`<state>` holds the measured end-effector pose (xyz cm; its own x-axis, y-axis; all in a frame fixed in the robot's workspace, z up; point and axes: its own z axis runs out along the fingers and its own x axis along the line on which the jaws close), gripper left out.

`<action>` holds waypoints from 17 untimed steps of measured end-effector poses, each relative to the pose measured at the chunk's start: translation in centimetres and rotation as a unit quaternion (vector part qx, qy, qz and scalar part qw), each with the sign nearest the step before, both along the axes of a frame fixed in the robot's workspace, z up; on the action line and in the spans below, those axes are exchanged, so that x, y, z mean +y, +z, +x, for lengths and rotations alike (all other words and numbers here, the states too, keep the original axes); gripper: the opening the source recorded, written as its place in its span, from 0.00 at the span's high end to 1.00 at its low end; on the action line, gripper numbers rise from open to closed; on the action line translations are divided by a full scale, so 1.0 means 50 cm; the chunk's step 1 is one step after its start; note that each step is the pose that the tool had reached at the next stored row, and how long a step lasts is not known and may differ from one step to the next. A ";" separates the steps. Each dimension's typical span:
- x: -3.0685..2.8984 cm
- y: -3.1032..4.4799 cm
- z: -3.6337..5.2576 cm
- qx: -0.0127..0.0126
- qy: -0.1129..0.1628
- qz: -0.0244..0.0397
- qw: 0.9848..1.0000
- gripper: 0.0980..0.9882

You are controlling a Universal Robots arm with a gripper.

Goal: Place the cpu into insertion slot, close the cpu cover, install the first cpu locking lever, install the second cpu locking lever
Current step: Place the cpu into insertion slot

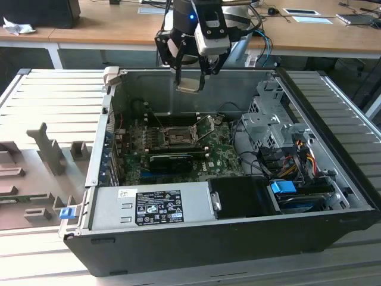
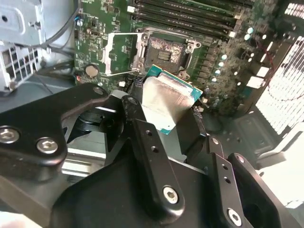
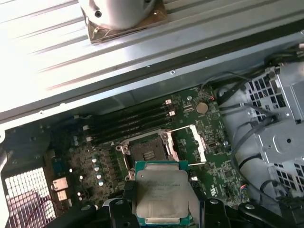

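Seeing wooden desks behind a grey slatted bench carrying the open computer case. My gripper is clamped on the cpu, hanging above the green motherboard, well clear of the bare insertion slot. In the second wrist view the cpu cover stands flipped open.

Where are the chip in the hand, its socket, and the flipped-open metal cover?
cpu (image 3: 160, 194): first wrist view, its silver top.
insertion slot (image 3: 148, 153): first wrist view, its dark centre.
cpu cover (image 3: 199, 142): first wrist view, its outer bar.
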<state>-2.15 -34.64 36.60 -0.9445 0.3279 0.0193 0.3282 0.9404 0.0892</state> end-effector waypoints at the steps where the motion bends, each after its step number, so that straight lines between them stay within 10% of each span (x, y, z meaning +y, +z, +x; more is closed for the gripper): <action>1: 0.000 0.000 0.000 0.000 -0.006 0.000 1.000 0.52; 10: 0.000 -0.006 -0.011 0.000 -0.040 0.000 0.999 0.52; 14: 0.000 -0.008 -0.011 0.000 -0.076 0.000 0.997 0.52; 17: 0.000 -0.010 -0.011 0.000 -0.121 0.000 0.993 0.52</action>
<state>-2.69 -34.64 36.10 -0.8385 0.5445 0.0192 0.5439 0.8344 0.0891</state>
